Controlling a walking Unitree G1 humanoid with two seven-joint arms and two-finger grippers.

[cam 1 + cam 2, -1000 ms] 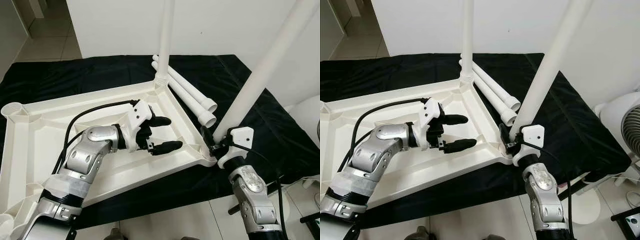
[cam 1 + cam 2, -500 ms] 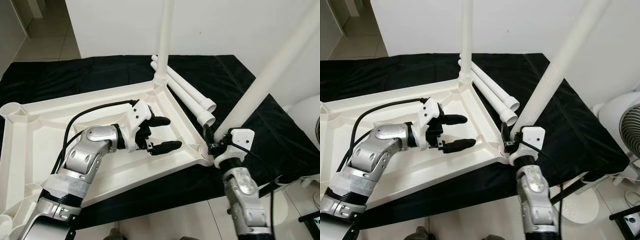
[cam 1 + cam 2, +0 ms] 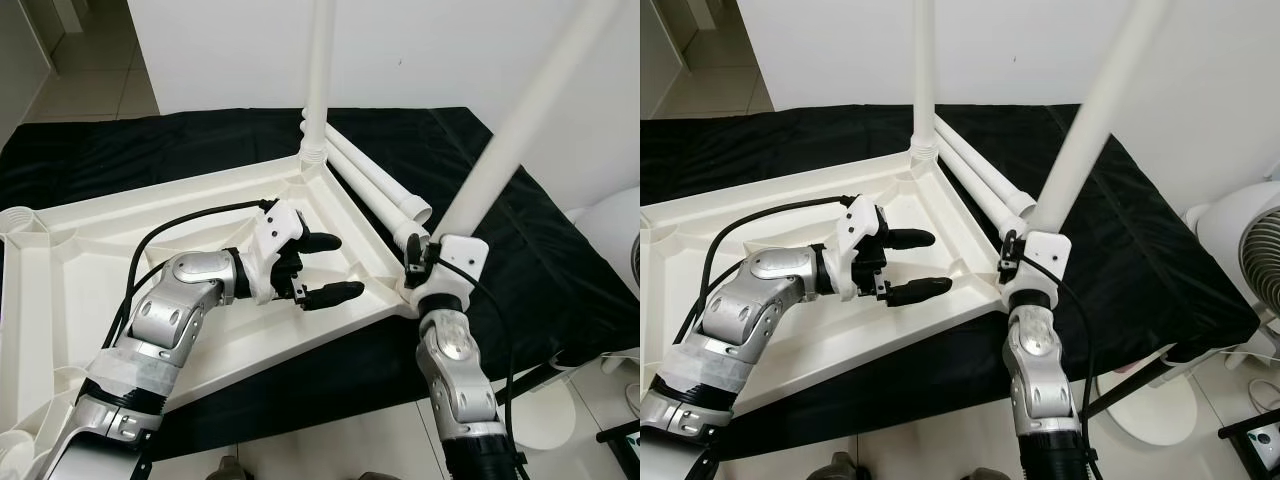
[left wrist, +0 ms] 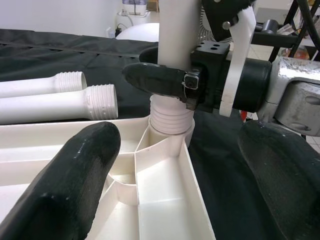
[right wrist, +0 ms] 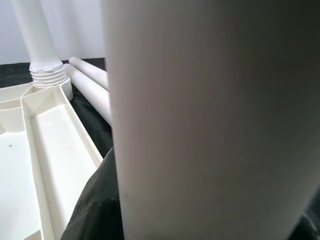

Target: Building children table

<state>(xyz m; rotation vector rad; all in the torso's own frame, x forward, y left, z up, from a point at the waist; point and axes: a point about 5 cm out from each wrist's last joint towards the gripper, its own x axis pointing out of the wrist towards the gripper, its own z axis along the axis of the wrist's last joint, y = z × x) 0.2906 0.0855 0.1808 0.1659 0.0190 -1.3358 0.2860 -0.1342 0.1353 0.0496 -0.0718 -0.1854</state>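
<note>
The white tabletop (image 3: 120,240) lies upside down on a black cloth (image 3: 520,250), ribbed underside facing up. At the far corner one white leg (image 3: 320,70) stands upright in its socket. At the near right corner the right gripper (image 3: 418,262) is clamped around the base of a second leg (image 3: 520,130), which leans up and away to the right; the left wrist view shows a black finger (image 4: 160,80) pressed against that leg just above its threaded end, which sits in the corner socket (image 4: 170,131). Two spare legs (image 3: 385,185) lie side by side on the cloth just right of the tabletop, threaded ends pointing toward the near right. Over on the left, the left gripper (image 3: 325,268) hovers above the middle of the tabletop's underside, its two black fingers spread well apart and holding nothing, pointing right toward the corner where the right gripper works. A white fan (image 3: 1240,250) stands on the floor at the far right edge, beyond the cloth
</note>
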